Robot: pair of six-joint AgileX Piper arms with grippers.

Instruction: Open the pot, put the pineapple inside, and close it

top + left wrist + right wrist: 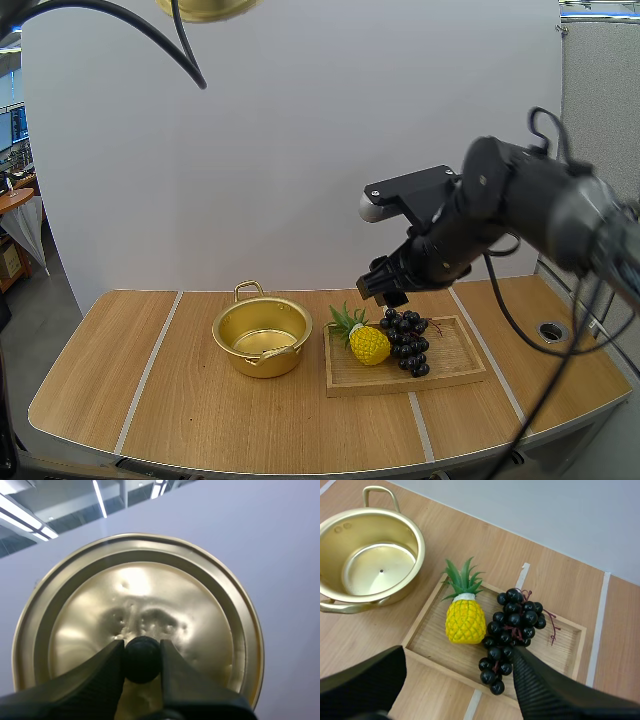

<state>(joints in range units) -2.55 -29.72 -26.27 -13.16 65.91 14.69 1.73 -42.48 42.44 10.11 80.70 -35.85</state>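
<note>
Right wrist view: right tool (459, 652), spread apart, is hovering above pineapple (465, 622); grapes (512, 625) beneath it are risking snagging.

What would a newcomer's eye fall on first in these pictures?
Most likely the gold lid, held high in the air by its black knob in the left gripper. Next, the open gold pot on the table, beside it the wooden tray with a yellow pineapple and dark grapes, and the right gripper open above the grapes.
</note>
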